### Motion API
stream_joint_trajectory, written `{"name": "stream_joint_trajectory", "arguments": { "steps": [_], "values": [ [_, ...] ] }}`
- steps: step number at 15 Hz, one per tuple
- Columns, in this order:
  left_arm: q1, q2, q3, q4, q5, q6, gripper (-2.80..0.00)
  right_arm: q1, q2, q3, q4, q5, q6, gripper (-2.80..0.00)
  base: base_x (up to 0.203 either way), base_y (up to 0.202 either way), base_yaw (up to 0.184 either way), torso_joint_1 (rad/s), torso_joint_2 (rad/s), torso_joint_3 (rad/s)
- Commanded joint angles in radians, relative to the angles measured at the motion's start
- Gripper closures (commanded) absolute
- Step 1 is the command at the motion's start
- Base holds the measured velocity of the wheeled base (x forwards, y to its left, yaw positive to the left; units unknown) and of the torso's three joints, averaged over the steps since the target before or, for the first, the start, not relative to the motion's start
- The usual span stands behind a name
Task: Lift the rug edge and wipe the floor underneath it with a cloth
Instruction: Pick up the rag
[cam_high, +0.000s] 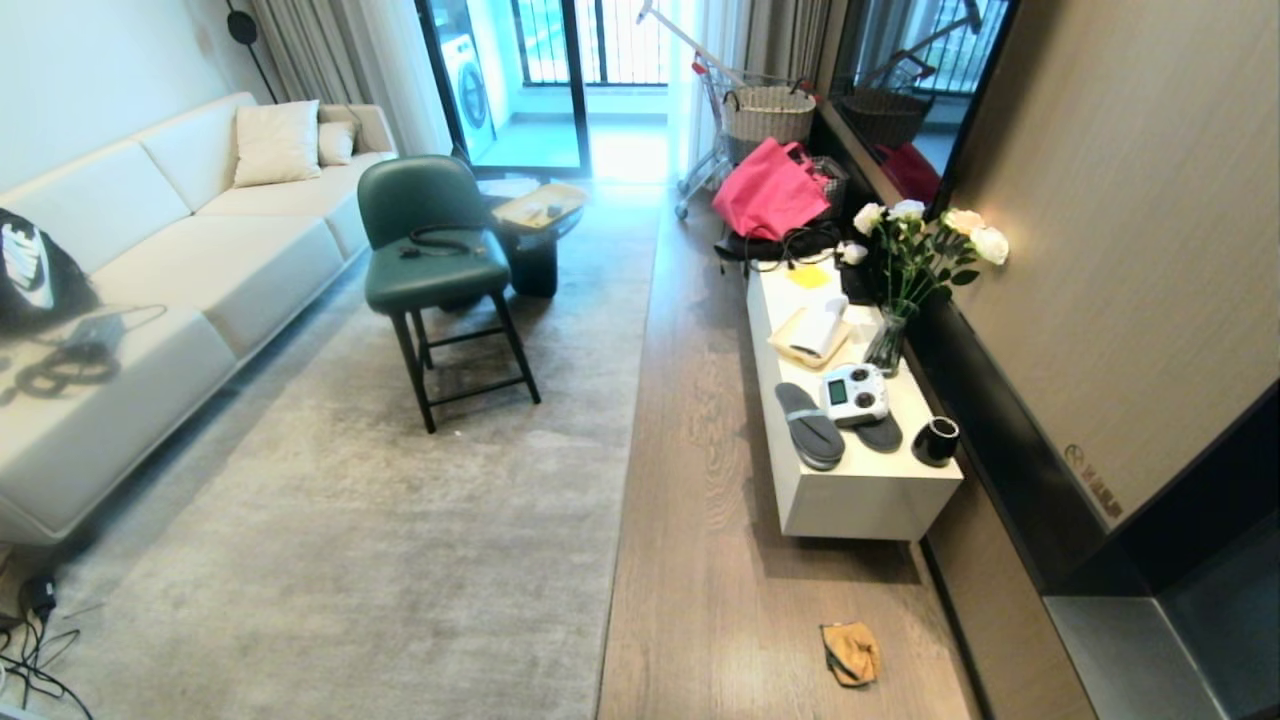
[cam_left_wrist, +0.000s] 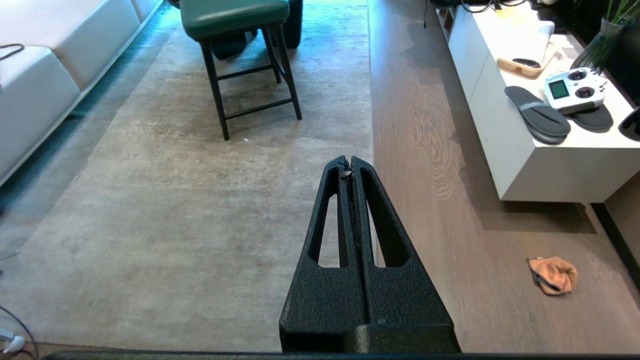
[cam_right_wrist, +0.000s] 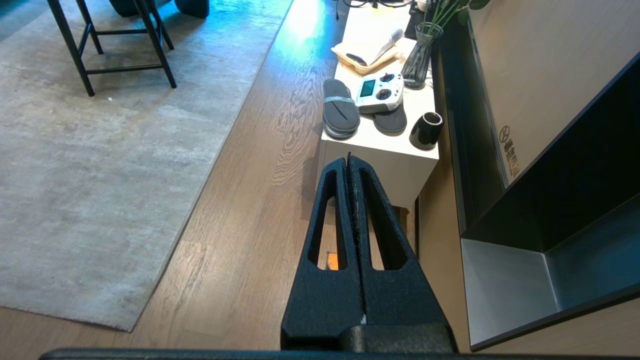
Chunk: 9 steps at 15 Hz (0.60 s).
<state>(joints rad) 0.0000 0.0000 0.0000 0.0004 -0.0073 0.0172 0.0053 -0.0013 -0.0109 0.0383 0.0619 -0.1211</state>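
Note:
The pale grey rug's straight edge (cam_high: 625, 470) runs along the wood-plank floor (cam_high: 700, 560), lying flat. The mustard-orange cloth (cam_high: 850, 653) lies crumpled on the floor near the white cabinet's near end, well apart from the rug. In the left wrist view, my left gripper (cam_left_wrist: 350, 161) hangs shut and empty above the rug edge (cam_left_wrist: 372, 100), with the cloth (cam_left_wrist: 552, 275) off to its side. My right gripper (cam_right_wrist: 349, 159) is shut and empty above the floor (cam_right_wrist: 240, 240); a bit of the cloth (cam_right_wrist: 332, 260) shows through its finger slot. Neither arm appears in the head view.
A low white cabinet (cam_high: 860, 500) carries slippers (cam_high: 810, 425), a controller, a black cup and a vase. A green chair (cam_high: 435, 260) stands on the rug, with a sofa (cam_high: 180, 260) beyond it. A pink bag (cam_high: 770, 190) sits at the far end. Cables (cam_high: 30, 650) lie at the near left.

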Motion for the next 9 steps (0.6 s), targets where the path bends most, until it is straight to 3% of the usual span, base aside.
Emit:
{"name": "stream_joint_trajectory", "arguments": {
  "steps": [1, 9],
  "values": [
    [0.0, 0.0, 0.0, 0.0, 0.0, 0.0, 0.0, 0.001, 0.001, 0.0, 0.0, 0.001, 0.0, 0.0, 0.0, 0.0, 0.0, 0.0, 0.0, 0.0],
    [0.0, 0.0, 0.0, 0.0, 0.0, 0.0, 0.0, 0.001, 0.001, 0.0, 0.002, 0.001, 0.001, 0.0, 0.0, 0.0, 0.0, -0.041, 0.09, 0.05]
  ]
}}
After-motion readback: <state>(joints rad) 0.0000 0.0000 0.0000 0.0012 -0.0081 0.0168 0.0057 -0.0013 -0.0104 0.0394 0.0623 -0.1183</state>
